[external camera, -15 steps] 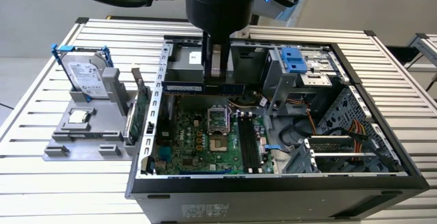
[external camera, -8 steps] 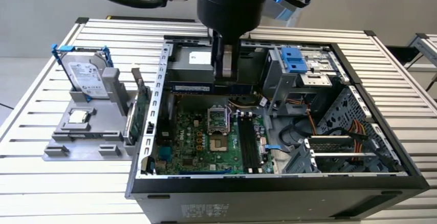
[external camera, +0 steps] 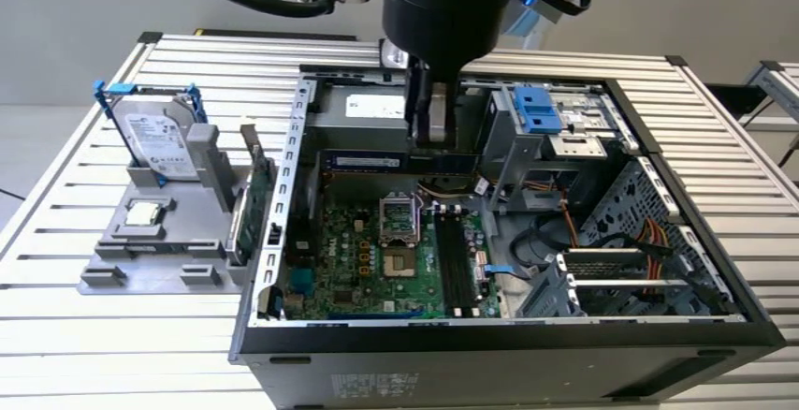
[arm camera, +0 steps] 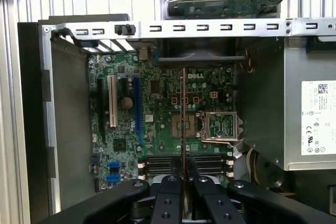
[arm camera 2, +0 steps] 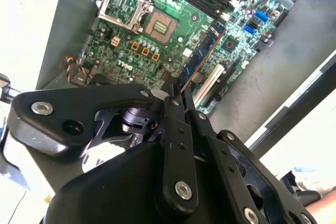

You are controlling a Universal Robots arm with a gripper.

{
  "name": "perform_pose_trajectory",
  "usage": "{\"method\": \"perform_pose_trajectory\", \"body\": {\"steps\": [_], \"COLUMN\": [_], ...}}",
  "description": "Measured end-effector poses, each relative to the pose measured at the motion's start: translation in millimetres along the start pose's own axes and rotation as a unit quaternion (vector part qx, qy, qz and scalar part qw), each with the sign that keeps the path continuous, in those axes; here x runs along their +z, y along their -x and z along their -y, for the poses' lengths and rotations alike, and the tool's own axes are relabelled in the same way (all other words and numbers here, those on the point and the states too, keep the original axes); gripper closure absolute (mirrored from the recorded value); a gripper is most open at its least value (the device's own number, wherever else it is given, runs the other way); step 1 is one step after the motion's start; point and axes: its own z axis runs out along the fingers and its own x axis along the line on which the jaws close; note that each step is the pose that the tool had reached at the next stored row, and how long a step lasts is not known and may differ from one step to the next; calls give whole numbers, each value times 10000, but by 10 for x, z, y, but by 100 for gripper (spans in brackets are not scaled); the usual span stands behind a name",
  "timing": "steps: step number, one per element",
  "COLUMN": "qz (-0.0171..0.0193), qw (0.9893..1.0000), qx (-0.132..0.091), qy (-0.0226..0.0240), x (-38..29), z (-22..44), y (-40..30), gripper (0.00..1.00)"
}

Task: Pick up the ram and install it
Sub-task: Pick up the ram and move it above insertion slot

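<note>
The ram (external camera: pixel 362 160) is a thin blue-green strip held level above the motherboard at the back of the open computer case (external camera: pixel 268 241). My gripper (external camera: pixel 431 146) is shut on it off its middle, and the longer part sticks out toward the exterior view's left. In the second wrist view the ram (arm camera 2: pixel 202 51) runs out from the gripper (arm camera 2: pixel 176 92) over the board. In the first wrist view the ram (arm camera: pixel 182 119) shows edge-on as a thin line between the black fingers (arm camera: pixel 170 184). The long black memory slots (external camera: pixel 452 260) lie empty on the board below.
The CPU socket (external camera: pixel 399 232) sits beside the slots. A power supply (external camera: pixel 374 106) and a drive cage with a blue latch (external camera: pixel 537 110) crowd the case's back. Outside, at the exterior view's left, a grey fixture holds a hard drive (external camera: pixel 163 139), a silver processor (external camera: pixel 148 212) and an expansion card (external camera: pixel 256 204).
</note>
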Motion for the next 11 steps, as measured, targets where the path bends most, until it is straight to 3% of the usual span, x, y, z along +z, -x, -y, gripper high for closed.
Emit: {"method": "perform_pose_trajectory", "body": {"steps": [11], "qz": [0], "qw": [10000], "qx": [0], "qy": [1], "x": [-2], "z": [142], "y": [7], "gripper": [100]}}
